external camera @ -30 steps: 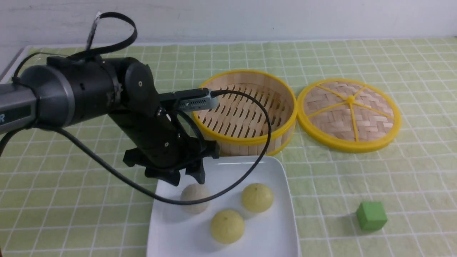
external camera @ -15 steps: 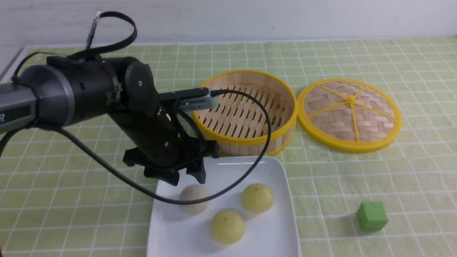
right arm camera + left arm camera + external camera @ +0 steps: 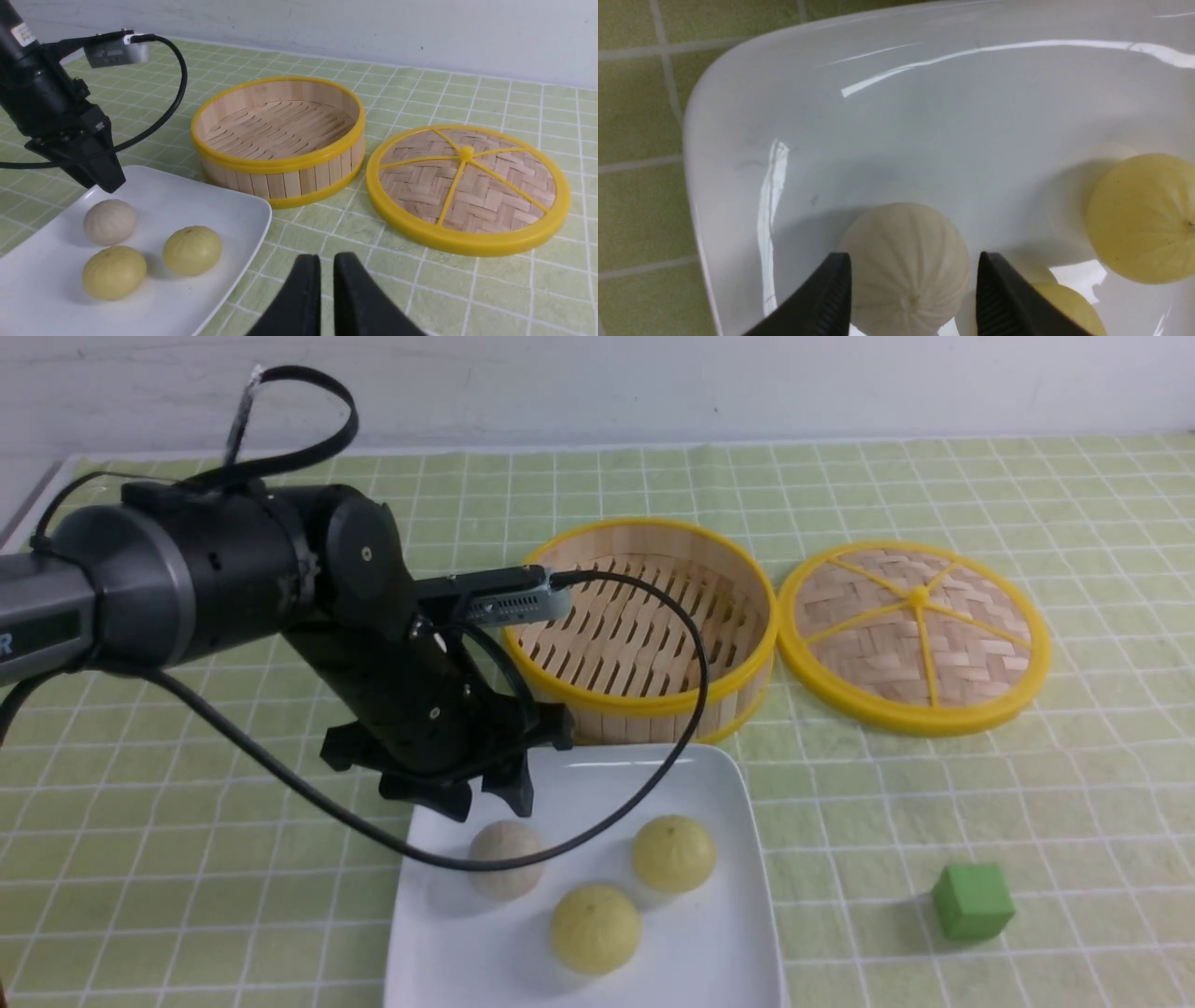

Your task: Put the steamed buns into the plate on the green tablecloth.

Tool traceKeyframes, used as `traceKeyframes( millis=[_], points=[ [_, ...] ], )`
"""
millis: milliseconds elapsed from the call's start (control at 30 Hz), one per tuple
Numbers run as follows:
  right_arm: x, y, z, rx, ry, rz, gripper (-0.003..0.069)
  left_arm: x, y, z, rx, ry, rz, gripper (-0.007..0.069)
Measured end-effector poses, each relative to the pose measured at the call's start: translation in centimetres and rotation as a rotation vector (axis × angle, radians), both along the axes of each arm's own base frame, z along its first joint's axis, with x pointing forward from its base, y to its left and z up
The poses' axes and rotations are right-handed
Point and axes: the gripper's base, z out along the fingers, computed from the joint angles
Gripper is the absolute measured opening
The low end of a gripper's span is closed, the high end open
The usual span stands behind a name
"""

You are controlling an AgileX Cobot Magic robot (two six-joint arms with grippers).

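Jaws of left gripper (image 3: 914,256) parted above off-white steamed bun (image 3: 908,256), lower center | right gripper's (image 3: 327,261) nearly together, lower center | careless fingertips could roll bun

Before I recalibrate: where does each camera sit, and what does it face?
Front: between the arms, facing forward over the plate; left arm shows.
Left wrist: on that arm, facing the greyish bun; its fingertips show.
Right wrist: on that arm, facing basket and lid; its fingertips and the left arm show.
All three share the plate and buns.
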Motion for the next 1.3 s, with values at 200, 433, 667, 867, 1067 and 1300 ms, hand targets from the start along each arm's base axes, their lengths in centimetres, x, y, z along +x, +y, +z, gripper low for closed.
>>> traceKeyframes(
  millis=[200,433,667,867,1067,1300],
  points=[
    [-0.5,-0.3,0.1,0.011,-0.03,-0.012,0.0071,0.0,0.0,0.0,0.002,0.0,-0.001,0.0318],
    [-0.5,-1.3,-2.5,0.007,-0.028,-0.187,0.0075,0.1,0.1,0.3,0.002,-0.027,-0.004,0.0138],
    [-0.3,-2.1,-10.0,-0.034,0.11,-0.358,0.0084,-1.1,1.2,3.1,0.052,-0.092,-0.047,0.0002],
    [-0.2,-2.3,-10.9,-0.068,0.111,-0.378,0.0091,-3.2,2.6,7.0,0.075,-0.168,-0.071,0.0002],
    [-0.2,-2.7,-11.0,-0.072,0.11,-0.449,0.0099,-8.8,6.3,13.2,0.156,-0.31,-0.088,0.0002],
    [-0.2,-2.9,-11.0,-0.072,0.111,-0.481,0.0099,-17.5,10.8,14.3,0.095,-0.548,-0.059,0.0002]
  ],
)
